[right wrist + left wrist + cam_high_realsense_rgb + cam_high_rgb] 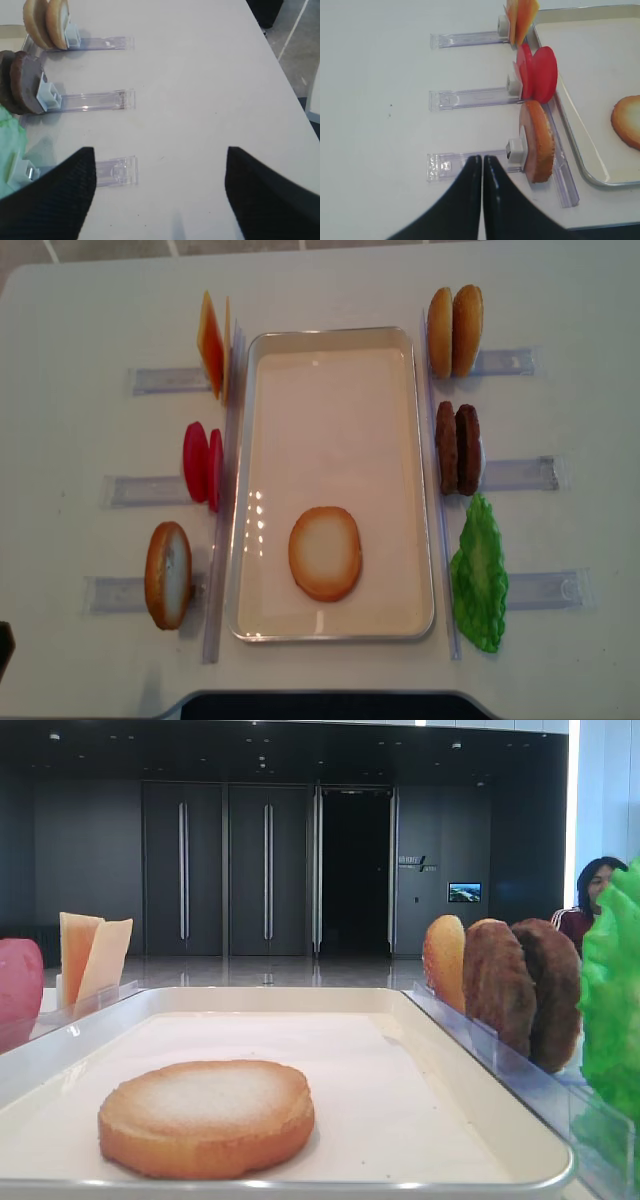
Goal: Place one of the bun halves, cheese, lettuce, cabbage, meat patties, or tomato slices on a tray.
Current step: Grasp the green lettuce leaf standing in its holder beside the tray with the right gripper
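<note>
One bun half [325, 553] lies flat, pale face up, in the near end of the white tray [330, 420]; the low view shows that bun half [205, 1115] close up. Left of the tray, cheese [212, 345], tomato slices [202, 465] and another bun half [168, 575] stand on edge. On the right stand bun halves [455, 332], meat patties [458, 448] and lettuce [480, 575]. My left gripper [482, 158] is shut and empty, over the divider beside the upright bun half [538, 141]. My right gripper [159, 150] is open wide over bare table, right of the lettuce [10, 145]. No cabbage is in view.
Clear plastic dividers [100, 101] hold the upright pieces and stick out toward the table's sides. The table's right edge [287, 85] runs close to my right gripper. A person [597, 890] sits in the background on the right.
</note>
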Controlling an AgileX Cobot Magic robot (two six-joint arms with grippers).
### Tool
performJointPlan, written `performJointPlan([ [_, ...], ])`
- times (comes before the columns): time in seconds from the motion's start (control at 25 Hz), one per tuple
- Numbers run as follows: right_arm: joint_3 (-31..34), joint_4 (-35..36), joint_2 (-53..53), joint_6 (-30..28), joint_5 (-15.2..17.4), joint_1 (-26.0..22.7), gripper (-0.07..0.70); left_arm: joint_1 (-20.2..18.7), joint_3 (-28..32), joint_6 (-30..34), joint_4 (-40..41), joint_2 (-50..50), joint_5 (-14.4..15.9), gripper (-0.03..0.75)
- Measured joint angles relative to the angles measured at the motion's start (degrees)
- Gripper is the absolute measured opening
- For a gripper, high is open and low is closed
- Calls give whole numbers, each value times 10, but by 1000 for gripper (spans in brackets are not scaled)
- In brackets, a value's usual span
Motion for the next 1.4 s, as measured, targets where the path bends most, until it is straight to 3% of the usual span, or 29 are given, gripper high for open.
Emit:
performJointPlan([
  [0.88,-3,-1,2,-1,4,0,538,0,0,0,0,0,0,-7],
  [1.4,-132,19,299,-1,38,0,538,0,0,0,-1,0,0,-7],
])
